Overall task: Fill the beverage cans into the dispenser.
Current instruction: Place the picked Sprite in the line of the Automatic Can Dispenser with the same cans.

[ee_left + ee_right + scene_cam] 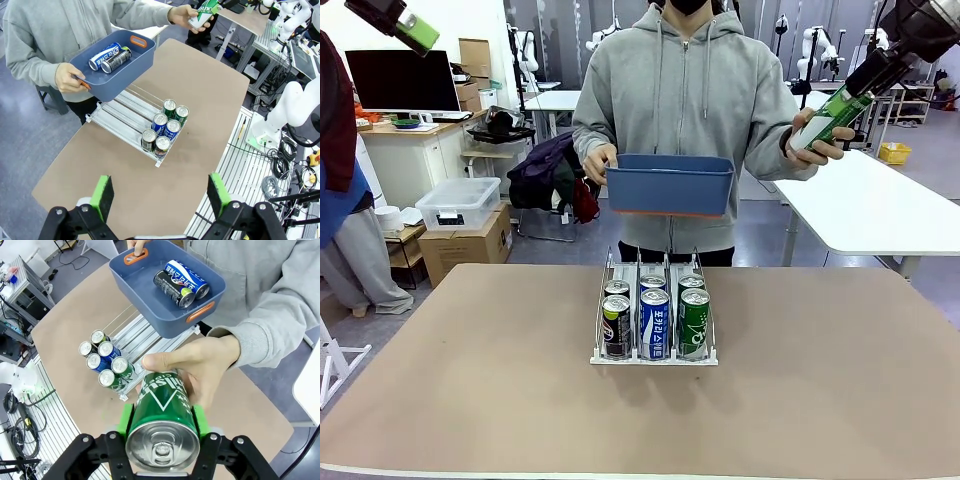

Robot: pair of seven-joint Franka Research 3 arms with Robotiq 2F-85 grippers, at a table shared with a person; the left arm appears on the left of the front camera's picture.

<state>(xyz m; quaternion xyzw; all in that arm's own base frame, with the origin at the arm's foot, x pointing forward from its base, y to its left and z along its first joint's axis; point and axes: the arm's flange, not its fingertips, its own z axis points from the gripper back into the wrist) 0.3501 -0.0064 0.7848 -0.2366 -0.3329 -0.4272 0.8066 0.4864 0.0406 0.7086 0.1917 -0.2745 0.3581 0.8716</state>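
Note:
The dispenser (655, 358) stands mid-table with several beverage cans (654, 322) at its front: black, blue and green. High at the right, my right gripper (860, 97) is shut on a green can (828, 120), and a person's hand (820, 148) grips that same can. In the right wrist view the green can (162, 415) sits between my green pads (125, 420) with the hand (200, 362) around its far end. My left gripper (415, 30) hangs high at the left. It is open (161, 195) above the table, well away from the dispenser (122, 112).
The person's other hand holds a blue bin (670, 185) over the dispenser's back end. Inside the bin (150, 315) lie a blue can (187, 277) and a black can (172, 287). A white table (880, 210) stands at the right.

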